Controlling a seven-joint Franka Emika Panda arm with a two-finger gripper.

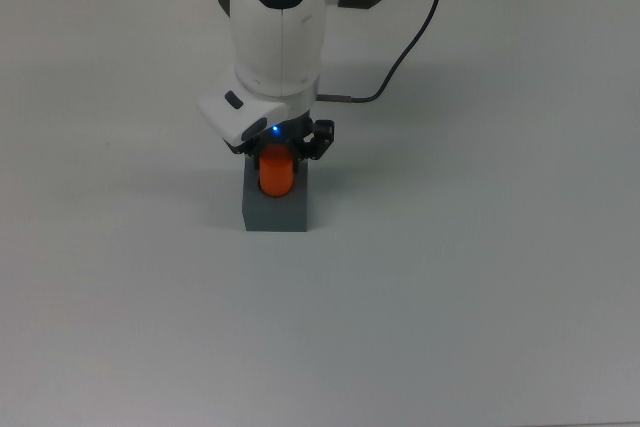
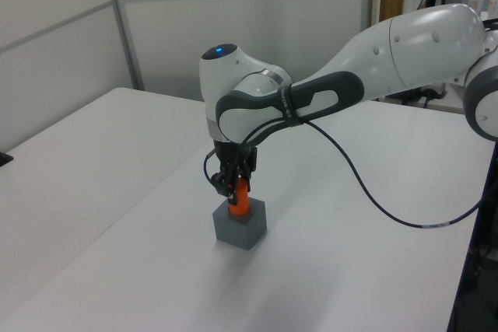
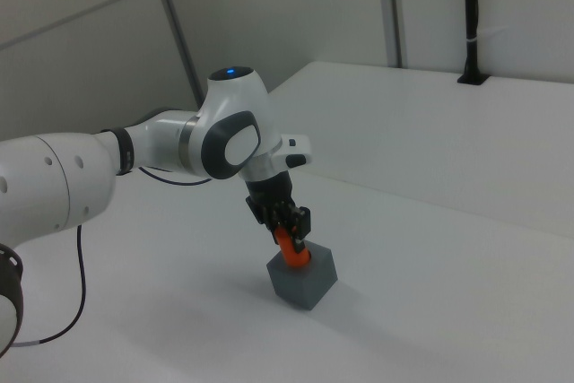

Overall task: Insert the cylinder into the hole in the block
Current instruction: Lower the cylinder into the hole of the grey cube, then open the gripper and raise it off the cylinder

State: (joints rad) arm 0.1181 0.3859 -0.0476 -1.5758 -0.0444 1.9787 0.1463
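1. The cylinder [image 1: 276,175], bright orange, stands with its lower end in the top face of the block [image 1: 276,209] and its upper part clear above it.
2. In the right view the cylinder [image 3: 292,249] leans slightly toward the right view's left.
3. The gripper [image 2: 236,185] is clamped on the cylinder's [image 2: 240,198] upper part, a black finger on either side.
4. The dark grey block [image 2: 240,224] rests flat on the white bench [image 1: 450,277], directly under the gripper.
5. A black cable [image 1: 410,39] runs from the arm across the bench toward the top view's upper right.
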